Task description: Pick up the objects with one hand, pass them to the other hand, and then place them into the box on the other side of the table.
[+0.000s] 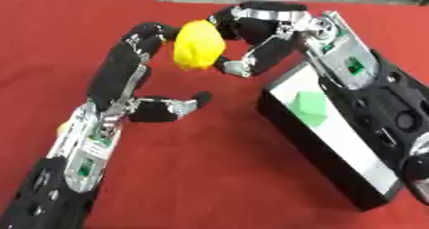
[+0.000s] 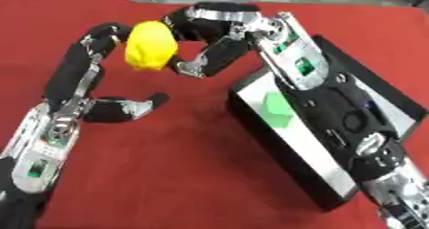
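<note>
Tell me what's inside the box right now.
The box holds one green block on its white floor. Its right side is covered by the right arm, so anything lying there cannot be seen.

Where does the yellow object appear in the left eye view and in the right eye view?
Left eye view: yellow object upper middle, between the fingers of both hands.
Right eye view: upper left of centre, between the same fingers.
Shared landmark: the green block in the black box, lower right of the object in both views.
</note>
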Robot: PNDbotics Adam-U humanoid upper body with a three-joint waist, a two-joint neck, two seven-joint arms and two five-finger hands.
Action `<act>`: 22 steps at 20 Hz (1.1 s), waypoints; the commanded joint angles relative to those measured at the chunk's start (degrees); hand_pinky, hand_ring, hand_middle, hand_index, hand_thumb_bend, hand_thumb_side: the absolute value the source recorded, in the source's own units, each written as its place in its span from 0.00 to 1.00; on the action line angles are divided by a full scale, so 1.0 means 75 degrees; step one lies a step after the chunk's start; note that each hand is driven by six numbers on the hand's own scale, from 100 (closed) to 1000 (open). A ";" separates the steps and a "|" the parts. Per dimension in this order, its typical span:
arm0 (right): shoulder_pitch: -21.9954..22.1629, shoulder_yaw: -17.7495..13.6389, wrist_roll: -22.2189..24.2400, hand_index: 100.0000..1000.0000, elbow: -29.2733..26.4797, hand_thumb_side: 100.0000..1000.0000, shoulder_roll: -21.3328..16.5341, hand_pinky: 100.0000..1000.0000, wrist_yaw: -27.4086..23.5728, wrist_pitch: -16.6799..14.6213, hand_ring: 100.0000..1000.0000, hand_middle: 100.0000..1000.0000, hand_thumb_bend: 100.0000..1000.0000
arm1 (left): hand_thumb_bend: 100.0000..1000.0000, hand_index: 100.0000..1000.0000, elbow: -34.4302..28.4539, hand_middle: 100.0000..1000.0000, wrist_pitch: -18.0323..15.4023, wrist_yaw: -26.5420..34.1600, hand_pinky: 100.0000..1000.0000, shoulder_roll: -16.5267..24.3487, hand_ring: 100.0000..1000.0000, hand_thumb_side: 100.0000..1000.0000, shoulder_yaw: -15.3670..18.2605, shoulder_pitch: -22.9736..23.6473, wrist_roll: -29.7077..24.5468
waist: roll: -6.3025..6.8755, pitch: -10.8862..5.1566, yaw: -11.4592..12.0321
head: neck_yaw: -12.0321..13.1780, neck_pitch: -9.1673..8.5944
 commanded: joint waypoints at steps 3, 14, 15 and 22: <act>-0.0073 -0.0175 -0.0017 0.71 -0.0229 0.00 -0.0261 0.97 -0.0186 0.0206 0.96 0.57 0.00 | 0.57 0.83 -0.0036 0.62 0.0242 -0.0122 0.90 0.0181 0.78 0.53 0.0140 0.0009 -0.0009 | -0.0006 -0.0334 -0.0052 | -0.0003 0.0036; 0.0337 -0.0441 -0.0434 0.70 -0.0533 0.00 -0.0852 0.96 -0.0433 0.0296 0.95 0.56 0.00 | 0.48 0.82 -0.0174 0.61 0.0378 -0.0005 0.89 0.0763 0.77 0.52 0.0293 0.0514 0.0233 | 0.0089 -0.0566 -0.0316 | -0.0040 0.0249; 0.0387 -0.0464 -0.0510 0.70 -0.0543 0.00 -0.0943 0.96 -0.0445 0.0258 0.94 0.56 0.00 | 0.46 0.82 -0.0218 0.61 0.0386 0.0026 0.89 0.0851 0.77 0.52 0.0305 0.0574 0.0269 | 0.0112 -0.0594 -0.0348 | -0.0047 0.0280; 0.0911 -0.0715 -0.0838 0.70 -0.0737 0.00 -0.1573 0.96 -0.0480 -0.0021 0.94 0.56 0.00 | 0.37 0.80 -0.0578 0.60 0.0490 0.0342 0.88 0.1344 0.77 0.50 0.0397 0.0867 0.0411 | 0.0199 -0.0696 -0.0546 | -0.0055 0.0379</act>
